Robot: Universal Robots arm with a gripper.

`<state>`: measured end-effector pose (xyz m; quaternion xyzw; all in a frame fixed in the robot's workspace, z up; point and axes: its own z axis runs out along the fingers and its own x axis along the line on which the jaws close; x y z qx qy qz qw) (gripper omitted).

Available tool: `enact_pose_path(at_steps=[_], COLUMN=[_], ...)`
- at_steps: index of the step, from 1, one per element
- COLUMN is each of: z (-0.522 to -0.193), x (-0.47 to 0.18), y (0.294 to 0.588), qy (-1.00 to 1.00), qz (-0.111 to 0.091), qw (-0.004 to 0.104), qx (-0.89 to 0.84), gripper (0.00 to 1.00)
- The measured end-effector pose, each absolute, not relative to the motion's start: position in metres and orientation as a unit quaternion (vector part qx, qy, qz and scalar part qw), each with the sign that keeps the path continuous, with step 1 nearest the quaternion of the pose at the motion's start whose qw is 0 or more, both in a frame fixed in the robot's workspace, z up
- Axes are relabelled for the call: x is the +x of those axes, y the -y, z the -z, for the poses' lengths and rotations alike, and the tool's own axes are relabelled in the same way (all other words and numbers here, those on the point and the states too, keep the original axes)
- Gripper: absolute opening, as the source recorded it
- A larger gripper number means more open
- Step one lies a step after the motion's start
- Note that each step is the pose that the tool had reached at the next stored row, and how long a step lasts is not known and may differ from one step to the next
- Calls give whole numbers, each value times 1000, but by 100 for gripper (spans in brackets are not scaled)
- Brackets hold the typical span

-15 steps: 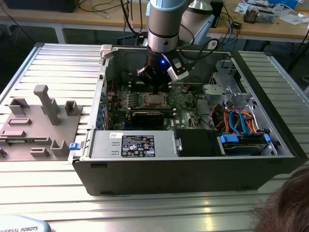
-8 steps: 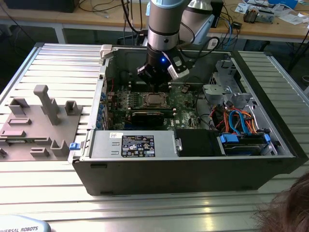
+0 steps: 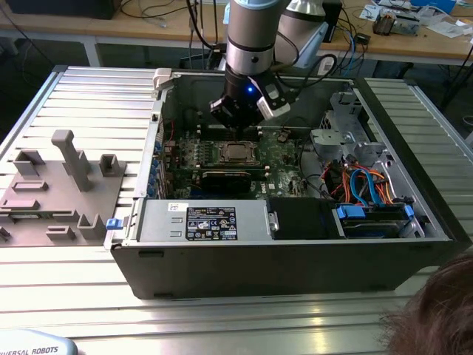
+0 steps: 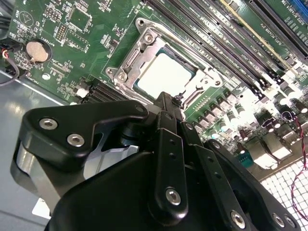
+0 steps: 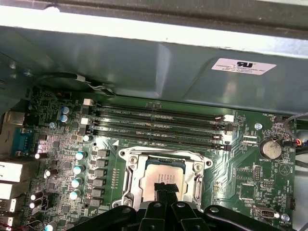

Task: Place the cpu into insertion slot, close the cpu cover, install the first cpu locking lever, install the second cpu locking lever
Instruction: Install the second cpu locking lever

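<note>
Setting: workshop, ribbed metal bench [image 3: 74,288], open computer case [image 3: 295,259] lying on its side; grey fixture block [image 3: 66,185] toward exterior view's left.
Tool [image 4: 169,102]: hangs straight above the socket area, fingers pressed together into one narrow tip, nothing held.
Cpu [image 5: 163,174]: seated flat in slot [image 5: 126,179]; bright square top seen in both wrist views, also [image 4: 163,74].
Cover [image 4: 139,50]: judged already down, silvery frame lying around the chip, window over it.
Key relation: chip directly beneath and just ahead of the tip, near, apart; tip poised over one edge of the frame.
Levers: too fine to tell whether latched.
Nearby: four long memory slots [image 5: 159,127] parallel to one socket side; coin cell [image 5: 271,148] well apart.
Writing: white sticker [image 5: 243,66] on case wall, print not legible; dark label [image 3: 211,222] on power supply, likewise.
</note>
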<state>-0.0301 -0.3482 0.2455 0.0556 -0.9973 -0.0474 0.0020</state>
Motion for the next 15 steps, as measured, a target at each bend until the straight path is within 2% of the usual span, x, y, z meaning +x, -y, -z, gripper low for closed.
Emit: enact_pose_path(at_steps=[15], z=[-250], x=[-30], y=[348], qy=[997], qz=[47], qw=[2], qx=[56], gripper=[11])
